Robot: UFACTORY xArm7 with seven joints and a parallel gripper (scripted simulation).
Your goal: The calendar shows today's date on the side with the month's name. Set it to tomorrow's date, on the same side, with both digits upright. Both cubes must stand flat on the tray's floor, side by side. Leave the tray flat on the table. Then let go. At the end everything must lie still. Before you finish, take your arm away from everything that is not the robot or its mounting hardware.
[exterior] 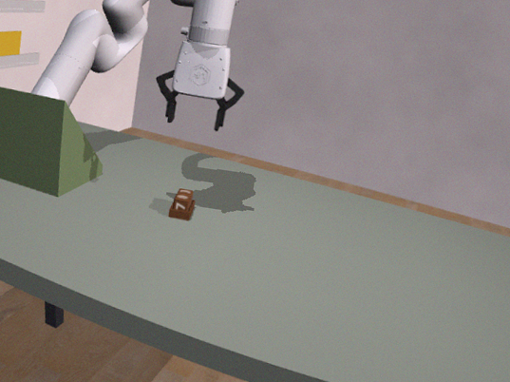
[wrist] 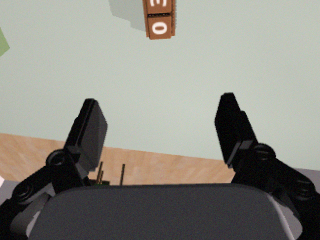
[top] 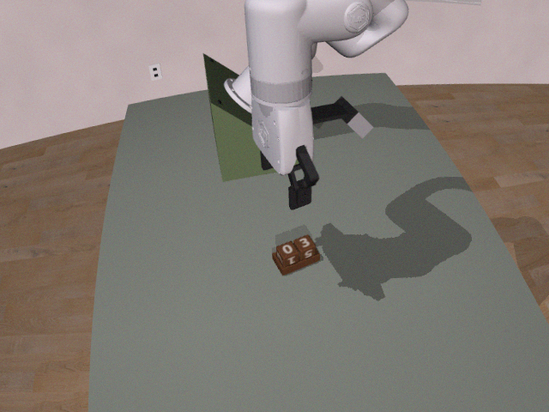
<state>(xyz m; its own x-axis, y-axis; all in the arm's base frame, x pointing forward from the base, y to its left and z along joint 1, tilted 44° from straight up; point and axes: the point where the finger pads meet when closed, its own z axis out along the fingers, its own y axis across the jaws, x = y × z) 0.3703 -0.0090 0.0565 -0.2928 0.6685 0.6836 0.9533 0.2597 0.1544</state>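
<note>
A small brown calendar tray (top: 281, 267) (exterior: 179, 215) lies flat on the grey-green table and holds two brown cubes side by side. In the top view the left cube (top: 286, 251) shows 0 on top and the right cube (top: 305, 245) shows 3 on top; their near faces show an upside-down 1 and 5. The cubes also show at the top edge of the wrist view (wrist: 160, 18). My gripper (top: 301, 190) (exterior: 193, 117) (wrist: 159, 109) is open and empty. It hangs well above the table, behind the calendar.
A green wedge-shaped block (top: 232, 133) (exterior: 24, 139) stands on the table behind the calendar, near the arm's base. Wall shelves (exterior: 5, 5) with coloured boxes are at the far left. The table's edges (exterior: 221, 352) curve around.
</note>
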